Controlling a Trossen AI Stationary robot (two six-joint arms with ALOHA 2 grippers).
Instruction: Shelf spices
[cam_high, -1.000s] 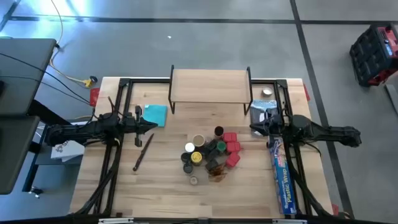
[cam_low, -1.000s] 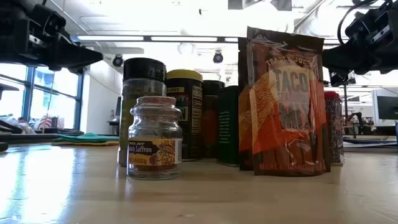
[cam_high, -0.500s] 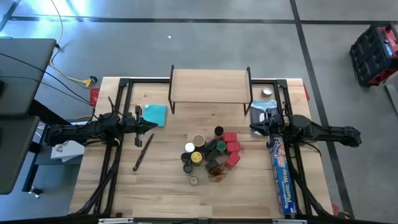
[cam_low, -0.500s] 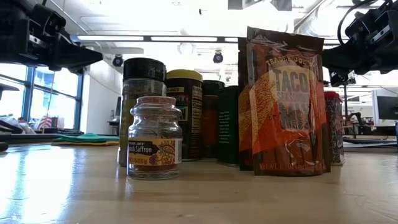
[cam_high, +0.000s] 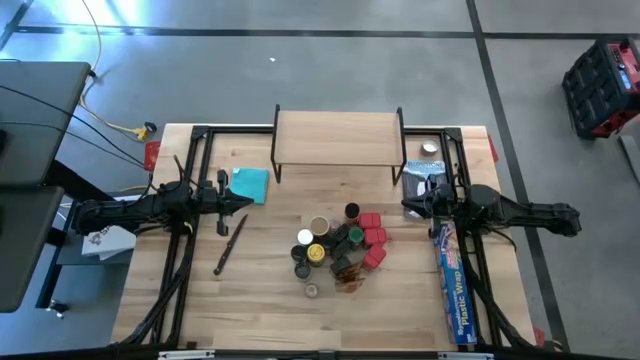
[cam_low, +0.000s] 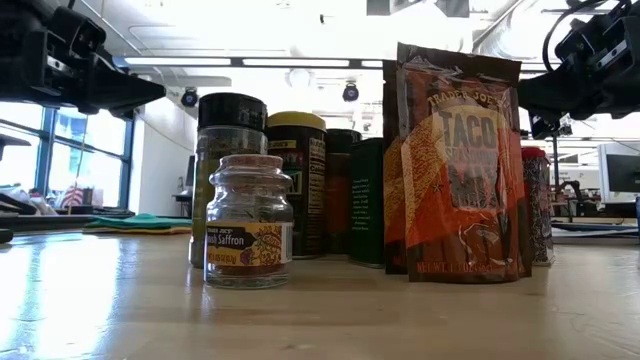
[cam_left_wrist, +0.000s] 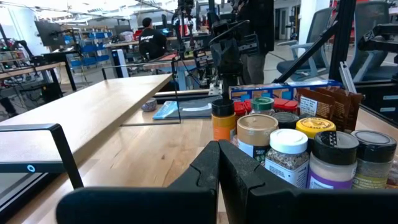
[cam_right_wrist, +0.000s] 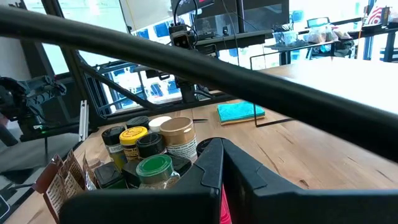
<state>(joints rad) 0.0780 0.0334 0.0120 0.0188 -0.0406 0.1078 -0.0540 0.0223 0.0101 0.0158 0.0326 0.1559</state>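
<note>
The spices (cam_high: 338, 245) stand clustered on the table's middle: round jars with black, white, yellow, green and tan lids, red boxes (cam_high: 373, 236) and orange-brown packets (cam_low: 462, 165). A small saffron jar (cam_low: 248, 235) stands nearest the low camera. The shelf (cam_high: 337, 137), a light wooden top on thin black legs, stands at the far middle with nothing on it. My left gripper (cam_high: 244, 198) is shut, level, left of the cluster. My right gripper (cam_high: 406, 206) is shut, level, right of it. Both hang above the table and hold nothing.
A teal cloth (cam_high: 250, 183) lies left of the shelf. A long blue plastic-wrap box (cam_high: 452, 285) lies along the right side. A dark utensil (cam_high: 230, 245) lies near left. A small tin and a packet (cam_high: 428, 160) sit at the far right. People show in the room behind.
</note>
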